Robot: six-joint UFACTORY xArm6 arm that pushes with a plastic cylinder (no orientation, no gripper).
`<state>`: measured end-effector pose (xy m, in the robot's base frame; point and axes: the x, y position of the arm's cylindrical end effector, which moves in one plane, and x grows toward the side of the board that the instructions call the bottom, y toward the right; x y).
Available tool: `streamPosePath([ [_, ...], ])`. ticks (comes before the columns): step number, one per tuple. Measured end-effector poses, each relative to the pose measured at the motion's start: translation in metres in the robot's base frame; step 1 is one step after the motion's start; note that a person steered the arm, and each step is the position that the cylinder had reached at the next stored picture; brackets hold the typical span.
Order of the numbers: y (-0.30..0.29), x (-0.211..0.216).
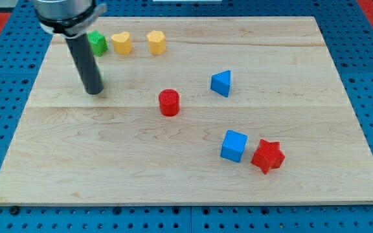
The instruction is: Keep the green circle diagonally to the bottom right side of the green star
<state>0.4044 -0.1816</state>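
Note:
A green block (98, 43), apparently the star, sits near the board's top left corner, partly hidden behind my rod. My tip (94, 91) rests on the board below that block, slightly toward the view's bottom. No green circle shows in plain sight; the rod may hide it. The tip touches no visible block.
A yellow heart (122, 43) and a yellow hexagon (156, 42) lie right of the green block. A red cylinder (169, 102) is mid-board, with a blue triangle (221, 83) to its right. A blue cube (234, 145) sits close to a red star (267, 156) at lower right.

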Motion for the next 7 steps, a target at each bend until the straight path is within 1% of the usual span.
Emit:
streamPosePath([
  [1,-0.011,-0.01],
  [2,-0.034,-0.015],
  [4,-0.046,-0.035],
  [5,-0.021,-0.04],
  [7,-0.011,-0.054],
])
